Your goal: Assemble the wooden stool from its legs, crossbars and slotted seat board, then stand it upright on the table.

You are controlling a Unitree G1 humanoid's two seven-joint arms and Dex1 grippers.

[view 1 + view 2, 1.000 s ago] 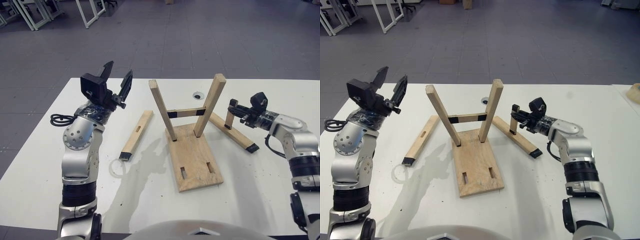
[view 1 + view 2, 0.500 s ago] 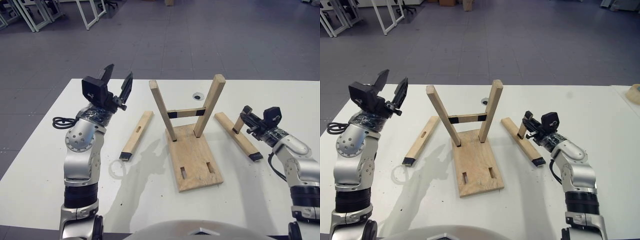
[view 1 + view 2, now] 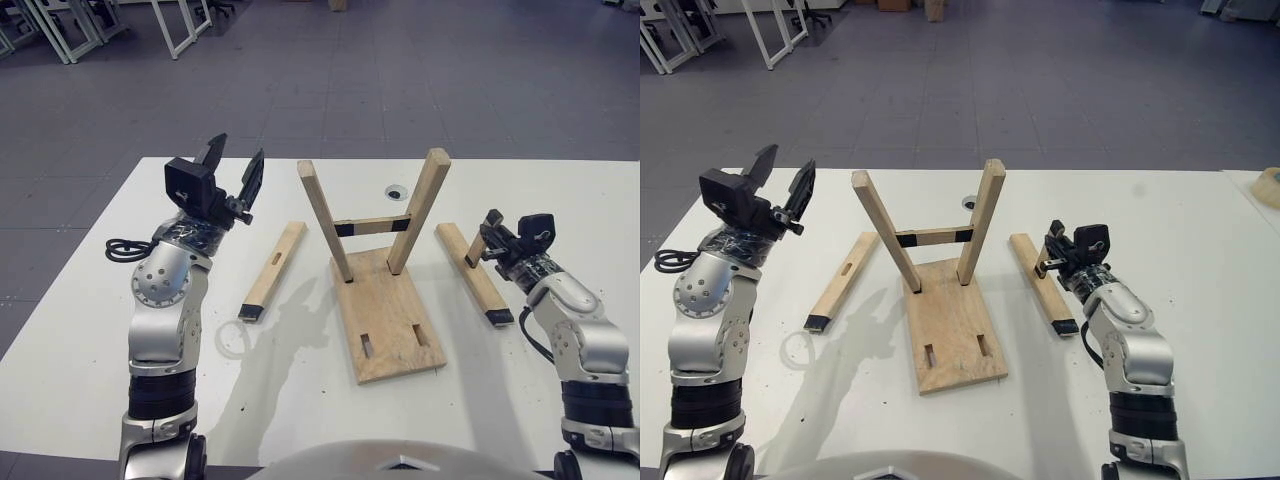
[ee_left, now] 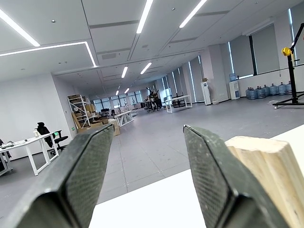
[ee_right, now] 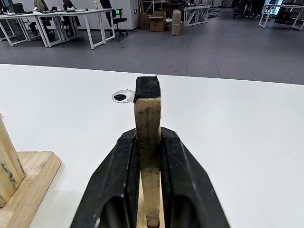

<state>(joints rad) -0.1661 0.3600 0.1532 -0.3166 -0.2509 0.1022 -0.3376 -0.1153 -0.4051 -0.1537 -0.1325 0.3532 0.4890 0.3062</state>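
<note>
- Head views: the seat board [image 3: 385,320] is lying flat on the counter [image 3: 80,340]. At its far end it is carrying two standing legs [image 3: 325,222] joined by a fitted crossbar [image 3: 372,226]. The near slots [image 3: 368,346] are sitting empty, so I judge the build about half done.
- The left loose leg [image 3: 274,268] is lying left of the board. The right loose leg [image 3: 472,272] is lying to its right, with a short crossbar [image 3: 476,248] sticking up from it.
- The right end effector [image 3: 495,243] is gripping that crossbar. The left end effector [image 3: 232,172] is hovering at far left, spread wide and holding nothing.
- Against a second ago, the right arm has been drawing back toward the near right. This has swung its leg from a diagonal to lying almost parallel with the board.
- Left wrist view: the fingers [image 4: 80,175] are gaping apart with nothing between them.
- Right wrist view: the fingers [image 5: 118,180] are clamping the crossbar, whose black-tipped end is poking out beyond them.
</note>
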